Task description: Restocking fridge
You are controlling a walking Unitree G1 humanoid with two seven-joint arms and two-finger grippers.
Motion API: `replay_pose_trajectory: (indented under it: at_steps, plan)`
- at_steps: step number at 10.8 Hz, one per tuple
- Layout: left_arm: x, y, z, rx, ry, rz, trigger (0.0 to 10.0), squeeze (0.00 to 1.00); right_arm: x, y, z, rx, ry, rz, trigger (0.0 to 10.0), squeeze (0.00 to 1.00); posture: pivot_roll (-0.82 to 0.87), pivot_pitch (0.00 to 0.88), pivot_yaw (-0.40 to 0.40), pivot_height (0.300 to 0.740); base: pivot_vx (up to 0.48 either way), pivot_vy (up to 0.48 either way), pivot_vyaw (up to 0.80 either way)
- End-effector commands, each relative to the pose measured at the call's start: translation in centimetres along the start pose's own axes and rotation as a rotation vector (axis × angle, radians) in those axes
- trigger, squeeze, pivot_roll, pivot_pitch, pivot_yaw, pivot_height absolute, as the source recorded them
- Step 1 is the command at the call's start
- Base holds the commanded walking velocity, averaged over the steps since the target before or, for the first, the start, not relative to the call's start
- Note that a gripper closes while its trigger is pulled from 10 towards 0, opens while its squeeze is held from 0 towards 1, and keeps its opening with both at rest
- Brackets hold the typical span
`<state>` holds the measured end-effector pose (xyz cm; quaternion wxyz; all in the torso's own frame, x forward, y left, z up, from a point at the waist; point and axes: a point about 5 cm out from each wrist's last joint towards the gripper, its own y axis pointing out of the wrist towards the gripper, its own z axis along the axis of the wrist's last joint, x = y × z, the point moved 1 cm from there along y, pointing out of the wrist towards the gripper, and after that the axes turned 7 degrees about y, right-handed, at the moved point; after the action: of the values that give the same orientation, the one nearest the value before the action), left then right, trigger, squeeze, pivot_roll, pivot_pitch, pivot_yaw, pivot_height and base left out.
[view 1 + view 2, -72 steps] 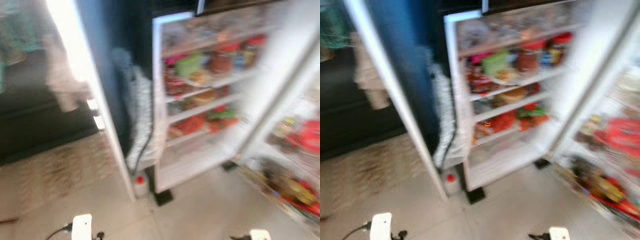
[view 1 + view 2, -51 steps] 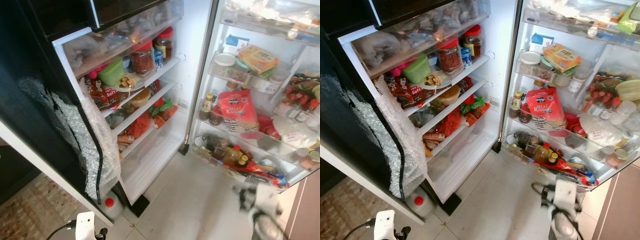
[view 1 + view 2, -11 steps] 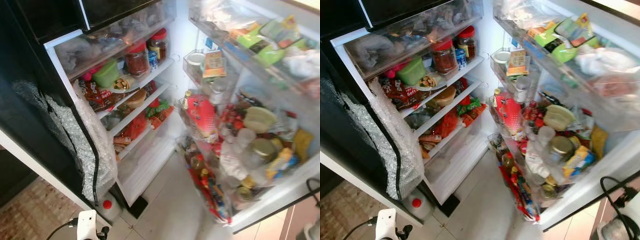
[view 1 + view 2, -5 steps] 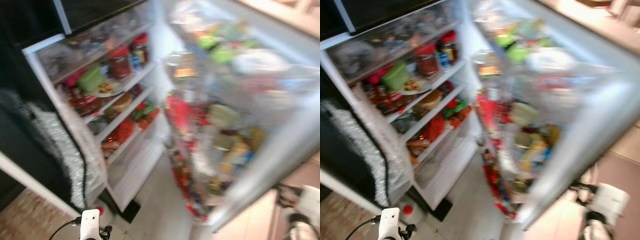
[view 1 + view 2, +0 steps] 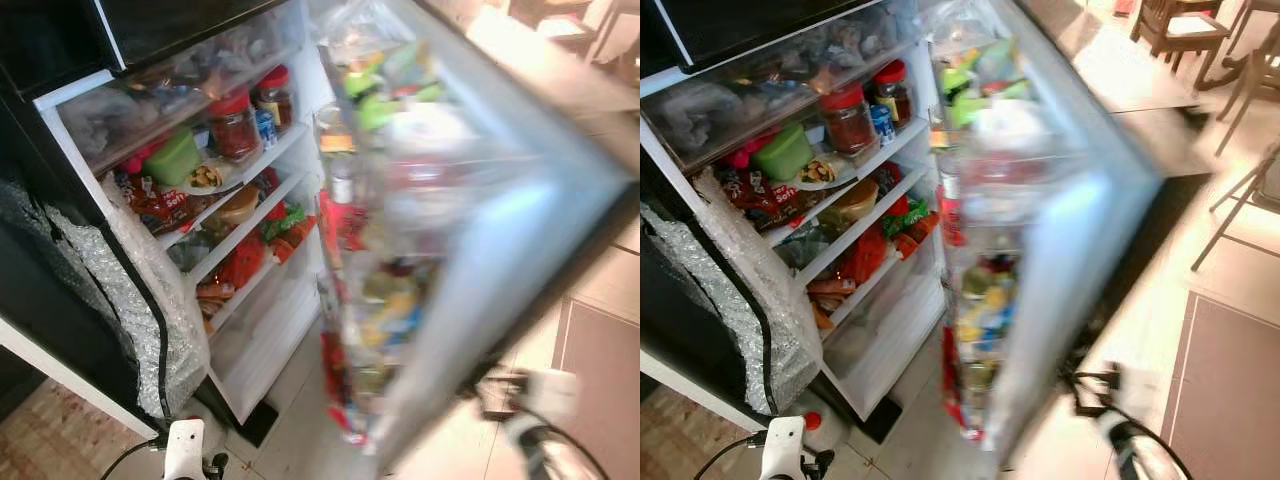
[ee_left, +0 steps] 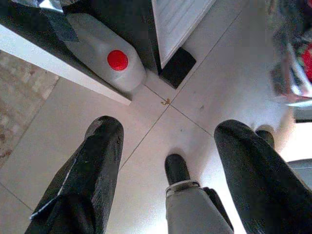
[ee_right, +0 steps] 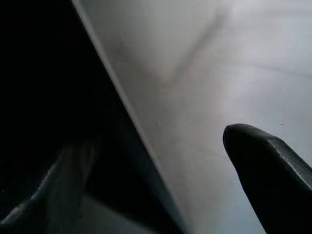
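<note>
Closing stage, eye views: white fridge door [image 5: 1080,270], blurred, half-swung toward full solid white-edged shelves [image 5: 250,215]; right gripper [image 5: 1095,390] behind its edge.
Left wrist: left gripper [image 6: 168,161] idle, fingers apart, over floor.
Right wrist: finger spacing, cannot tell.

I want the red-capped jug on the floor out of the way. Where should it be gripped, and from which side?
Probably at the neck under the red cap, coming from the open tiled floor. The jug lies tucked against the fridge's foot, its broad smooth body half hidden, so only the cap end looks reachable. The left pincer hangs open nearby.
</note>
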<state>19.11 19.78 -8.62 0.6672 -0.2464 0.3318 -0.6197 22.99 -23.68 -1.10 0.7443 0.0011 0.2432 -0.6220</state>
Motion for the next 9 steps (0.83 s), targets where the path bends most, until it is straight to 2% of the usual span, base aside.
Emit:
replay_pose_trajectory:
  at_steps: [1, 3, 4, 5, 9]
  plan:
    - [-0.5, -0.2, -1.0, -0.038, 0.005, 0.004, 10.0, 0.00, -3.1, 1.4, 0.4, -0.039, -0.030, 0.213, 10.0, 0.00, -0.15, 0.066, 0.036, 0.740, 0.000, 0.000, 0.00]
    - [-0.6, -0.2, -1.0, -0.042, 0.001, 0.011, 10.0, 0.00, -6.5, 2.7, 2.3, -0.080, -0.077, 0.474, 10.0, 0.00, -0.14, 0.067, 0.032, 0.740, 0.000, 0.000, 0.00]
    - [-0.6, -0.2, -1.0, -0.041, -0.004, 0.012, 10.0, 0.00, -7.7, 2.4, 2.5, -0.134, -0.112, 0.600, 10.0, 0.00, -0.14, 0.067, 0.030, 0.740, 0.000, 0.000, 0.00]
    - [-0.7, -0.2, -1.1, -0.044, -0.008, 0.014, 10.0, 0.00, -8.1, 2.1, 2.8, -0.167, -0.105, 0.652, 10.0, 0.00, -0.14, 0.067, 0.027, 0.740, 0.000, 0.000, 0.00]
    - [-0.6, -0.3, -1.3, -0.050, -0.013, 0.016, 10.0, 0.00, -7.5, 1.7, 2.3, -0.203, -0.103, 0.621, 10.0, 0.00, -0.14, 0.066, 0.022, 0.740, 0.000, 0.000, 0.00]
